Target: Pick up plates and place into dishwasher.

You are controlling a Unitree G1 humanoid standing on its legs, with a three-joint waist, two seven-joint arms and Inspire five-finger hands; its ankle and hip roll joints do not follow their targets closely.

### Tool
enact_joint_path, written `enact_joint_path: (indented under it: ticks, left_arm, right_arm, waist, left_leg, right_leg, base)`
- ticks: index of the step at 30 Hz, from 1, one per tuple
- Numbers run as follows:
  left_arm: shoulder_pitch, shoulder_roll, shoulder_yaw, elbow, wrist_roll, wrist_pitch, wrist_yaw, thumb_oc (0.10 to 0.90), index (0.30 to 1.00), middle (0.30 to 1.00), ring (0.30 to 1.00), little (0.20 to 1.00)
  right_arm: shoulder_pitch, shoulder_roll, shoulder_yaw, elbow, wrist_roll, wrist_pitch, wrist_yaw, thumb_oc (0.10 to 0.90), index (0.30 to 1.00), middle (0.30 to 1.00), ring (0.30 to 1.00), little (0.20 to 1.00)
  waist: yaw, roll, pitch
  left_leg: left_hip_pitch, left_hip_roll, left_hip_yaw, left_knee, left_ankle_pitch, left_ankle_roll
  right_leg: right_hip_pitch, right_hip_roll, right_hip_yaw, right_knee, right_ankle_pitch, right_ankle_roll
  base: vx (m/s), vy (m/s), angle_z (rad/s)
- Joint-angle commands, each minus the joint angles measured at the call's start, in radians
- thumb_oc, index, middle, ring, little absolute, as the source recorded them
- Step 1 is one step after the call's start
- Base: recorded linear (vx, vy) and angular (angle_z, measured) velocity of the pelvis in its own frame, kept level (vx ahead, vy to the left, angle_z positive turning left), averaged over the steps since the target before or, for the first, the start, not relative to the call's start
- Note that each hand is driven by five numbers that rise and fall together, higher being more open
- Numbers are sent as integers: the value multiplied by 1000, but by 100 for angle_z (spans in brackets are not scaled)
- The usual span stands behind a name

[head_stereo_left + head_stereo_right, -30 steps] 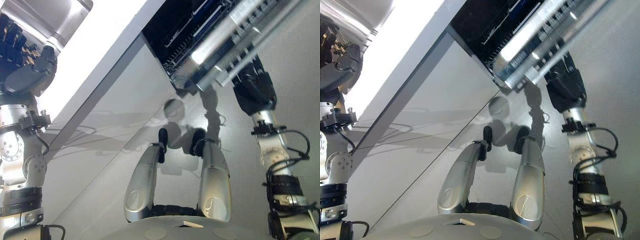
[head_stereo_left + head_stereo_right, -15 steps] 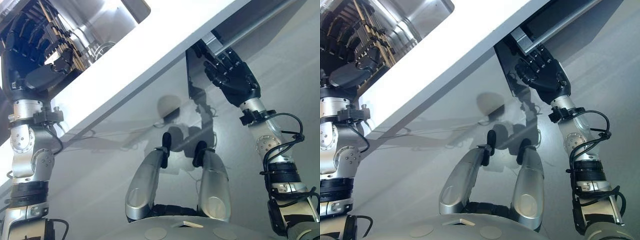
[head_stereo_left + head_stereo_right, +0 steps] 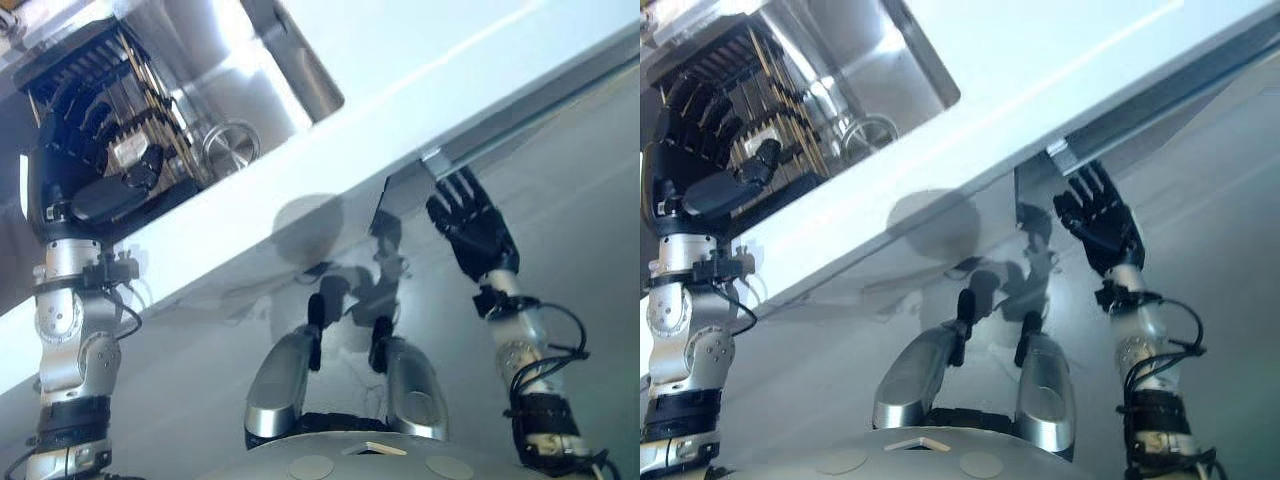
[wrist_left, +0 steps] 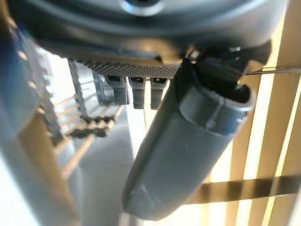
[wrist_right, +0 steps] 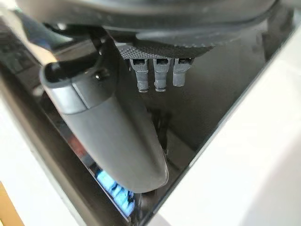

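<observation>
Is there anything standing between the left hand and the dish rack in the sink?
Nothing visible does. The left hand, fingers straight, hangs directly over the dish rack in the sink. Whether the rack holds a plate, I cannot tell. The right hand is open under the counter edge.
</observation>
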Motion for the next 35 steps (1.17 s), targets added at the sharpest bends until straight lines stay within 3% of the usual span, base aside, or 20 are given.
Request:
enact_joint_path:
  ticks: [1, 6, 12, 24, 35]
  left_arm:
    - [30, 20, 82, -44, 35, -119, -45, 800, 900, 900, 900, 900]
    - [6, 20, 71, -36, 26, -99, -56, 800, 900, 900, 900, 900]
    - [-73, 4, 7, -6, 13, -46, -54, 800, 900, 900, 900, 900]
    - [-164, 20, -82, 38, -39, 50, -25, 800, 900, 900, 900, 900]
    - [-143, 12, -109, 79, -49, 84, -27, 800, 900, 900, 900, 900]
  right_arm:
    - [32, -11, -11, 80, -122, -155, -38, 800, 900, 900, 900, 900]
    - [48, -16, -18, 220, -217, -156, -112, 800, 900, 900, 900, 900]
    - [38, -23, 5, 424, -294, -91, -198, 800, 900, 900, 900, 900]
    - [34, -51, 39, 770, -431, -32, -215, 800, 900, 900, 900, 900]
    - [16, -63, 91, 782, -480, -14, -207, 800, 900, 900, 900, 900]
  waist:
    - [-37, 1, -163]
    - [-57, -8, -184]
    - [-80, -11, -210]
    - [-94, -2, -243]
    - [-87, 0, -254]
  left_leg:
    - [81, -75, 73, -70, -98, 63]
    - [127, -75, 91, -111, -101, 60]
    - [155, -63, 115, -109, -117, 58]
    - [190, -52, 114, -122, -127, 59]
    - [191, -48, 115, -125, -123, 54]
  right_leg:
    - [-4, 31, 66, -159, 128, 88]
    - [33, 40, 84, -212, 157, 96]
    - [59, 50, 106, -211, 151, 96]
    - [94, 66, 122, -219, 137, 91]
    - [106, 73, 119, -244, 142, 85]
  base:
    - [67, 34, 2]
    - [7, 30, -17]
    - [-24, 18, -13]
    - [-17, -2, -4]
    - [-1, -1, 0]
